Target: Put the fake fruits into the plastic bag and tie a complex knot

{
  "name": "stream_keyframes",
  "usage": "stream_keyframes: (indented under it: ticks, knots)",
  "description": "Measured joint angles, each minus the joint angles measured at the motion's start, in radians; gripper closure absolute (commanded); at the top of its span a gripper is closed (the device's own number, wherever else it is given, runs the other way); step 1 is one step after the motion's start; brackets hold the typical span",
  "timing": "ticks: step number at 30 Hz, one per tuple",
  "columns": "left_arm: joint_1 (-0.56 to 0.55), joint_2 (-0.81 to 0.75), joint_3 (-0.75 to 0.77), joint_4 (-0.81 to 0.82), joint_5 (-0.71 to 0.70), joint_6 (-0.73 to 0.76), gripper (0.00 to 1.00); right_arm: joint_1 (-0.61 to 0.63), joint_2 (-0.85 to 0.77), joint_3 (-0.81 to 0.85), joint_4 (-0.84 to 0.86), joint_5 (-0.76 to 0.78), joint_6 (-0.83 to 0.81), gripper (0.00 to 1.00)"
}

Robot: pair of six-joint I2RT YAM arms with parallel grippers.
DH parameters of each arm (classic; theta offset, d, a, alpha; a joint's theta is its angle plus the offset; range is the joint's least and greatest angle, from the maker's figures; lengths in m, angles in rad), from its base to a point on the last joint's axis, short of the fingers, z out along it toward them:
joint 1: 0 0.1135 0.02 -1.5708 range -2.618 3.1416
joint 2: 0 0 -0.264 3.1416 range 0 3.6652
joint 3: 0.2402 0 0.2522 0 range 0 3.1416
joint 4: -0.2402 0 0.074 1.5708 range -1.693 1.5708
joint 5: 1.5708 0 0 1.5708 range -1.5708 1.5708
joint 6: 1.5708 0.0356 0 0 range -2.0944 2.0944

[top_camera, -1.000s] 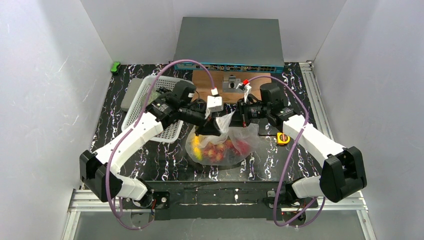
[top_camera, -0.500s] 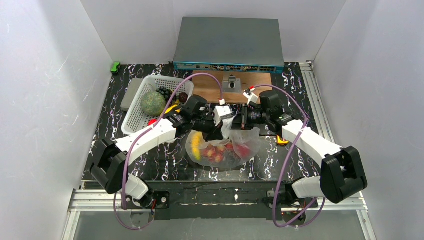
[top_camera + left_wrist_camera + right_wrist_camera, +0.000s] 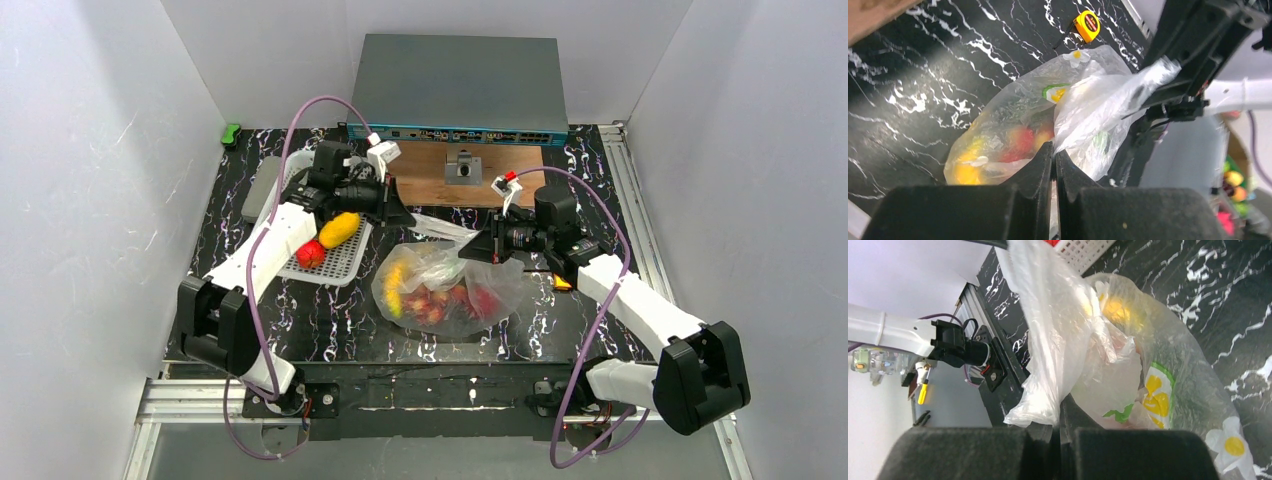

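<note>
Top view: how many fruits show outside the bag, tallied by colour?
Yellow fruit: 1
Red fruit: 1
Total: 2
Both lie in the basket, apart from the bag. The left arm covers part of the basket, so more may be hidden.

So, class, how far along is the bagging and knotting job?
Done: fake fruits sit in the plastic bag. In hand: left claw and right claw pinch its handles, stretched apart. Left: yellow fruit and red fruit in the basket; no finished knot shows.
</note>
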Motion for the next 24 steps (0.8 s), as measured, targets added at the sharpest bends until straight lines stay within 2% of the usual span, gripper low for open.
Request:
stream_keyframes:
  ticks: [6,10,14,16,19,22,24]
  knots:
    - [0.069,0.088,0.042,-0.040,0.055,-0.158,1.00,0.005,-0.008,0.000,0.049,-0.016,-0.062,0.99]
    - [0.077,0.103,0.047,-0.073,0.091,-0.170,1.00,0.005,-0.008,-0.006,0.048,-0.006,-0.061,0.99]
    - [0.078,0.060,0.047,-0.107,0.147,-0.123,1.00,0.005,-0.006,-0.006,0.062,0.040,0.008,0.99]
    - [0.037,0.010,0.047,-0.154,0.148,-0.043,1.00,0.002,0.002,-0.006,0.075,0.080,0.067,0.99]
    - [-0.090,-0.070,0.023,-0.204,0.123,0.092,1.00,-0.008,0.024,-0.003,0.083,0.126,0.156,0.99]
    - [-0.253,-0.110,-0.035,-0.190,0.039,0.203,1.00,0.000,0.039,0.003,0.079,0.126,0.238,0.99]
    - [-0.323,-0.100,-0.082,-0.147,-0.037,0.246,1.00,0.003,0.039,0.005,0.073,0.121,0.277,0.99]
